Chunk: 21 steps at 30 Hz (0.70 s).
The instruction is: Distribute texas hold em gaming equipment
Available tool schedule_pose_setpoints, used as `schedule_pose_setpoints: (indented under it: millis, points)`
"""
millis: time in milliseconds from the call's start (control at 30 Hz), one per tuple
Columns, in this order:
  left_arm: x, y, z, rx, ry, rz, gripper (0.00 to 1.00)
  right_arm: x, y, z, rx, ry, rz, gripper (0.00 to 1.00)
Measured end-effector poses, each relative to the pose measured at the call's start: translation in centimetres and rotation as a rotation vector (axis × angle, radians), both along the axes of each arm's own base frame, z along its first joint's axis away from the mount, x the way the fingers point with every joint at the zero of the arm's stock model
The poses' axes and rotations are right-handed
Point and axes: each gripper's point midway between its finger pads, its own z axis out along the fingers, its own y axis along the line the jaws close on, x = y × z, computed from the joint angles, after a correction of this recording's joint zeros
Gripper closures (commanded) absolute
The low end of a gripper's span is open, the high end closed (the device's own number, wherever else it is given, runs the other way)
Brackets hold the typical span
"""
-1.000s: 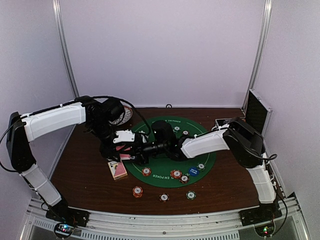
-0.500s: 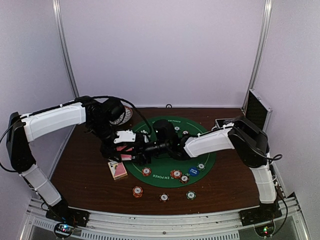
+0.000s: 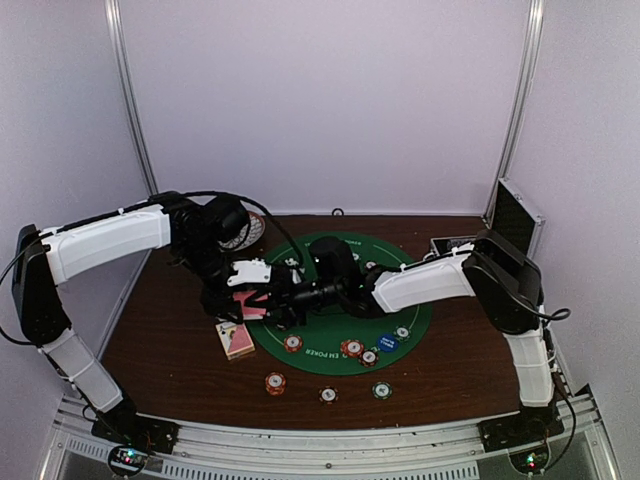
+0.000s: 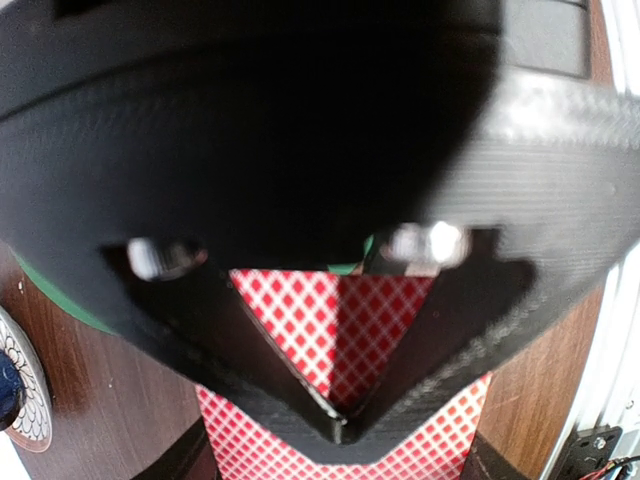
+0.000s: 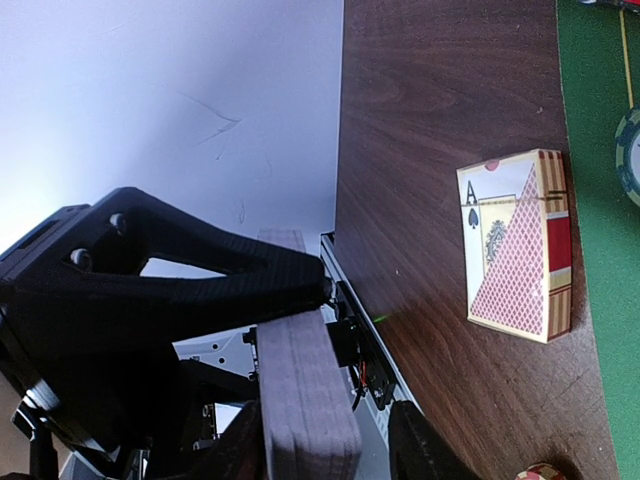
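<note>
My left gripper (image 3: 255,300) hangs at the left rim of the green mat (image 3: 420,310), shut on pink-backed playing cards (image 3: 250,312). In the left wrist view its jaws (image 4: 345,432) stand apart on either side of the red-diamond card backs (image 4: 330,320). My right gripper (image 3: 283,303) reaches left across the mat to the same cards. In the right wrist view it (image 5: 325,455) is open, with the grey-edged deck (image 5: 300,390) between its fingers (image 5: 420,445). A card box (image 3: 236,340) lies on the wood below them and also shows in the right wrist view (image 5: 518,245). Striped chips (image 3: 352,348) and a blue button (image 3: 388,342) lie on the mat.
Three chips (image 3: 328,395) lie on the wood near the front edge. The cup's saucer (image 3: 252,232) sits behind the left arm at the back. The open metal case (image 3: 512,225) stands at the back right. Two chips (image 3: 352,258) sit at the mat's far side.
My right arm has drawn back a little to the right, its gripper still at the cards in the left gripper. The left gripper has hardly moved.
</note>
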Motion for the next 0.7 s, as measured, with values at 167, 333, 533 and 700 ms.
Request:
schedule_pose_setpoints:
  millis: [167,333,533,700]
  points:
    - [0.1,0.1,0.0,0.004,-0.004,0.001,0.94,-0.1,-0.2,0.1,-0.002,0.0,-0.001,0.57]
    - [0.1,0.6,-0.2,0.028,-0.011,0.007,0.94,-0.2,-0.7,0.6,-0.001,-0.002,-0.005,0.57]
    - [0.2,0.6,0.0,0.028,-0.016,0.013,0.94,-0.1,-1.0,0.9,-0.002,0.0,-0.008,0.58]
    - [0.3,0.9,-0.1,0.042,-0.022,0.02,0.94,0.0,-1.0,1.1,0.001,0.001,-0.01,0.62]
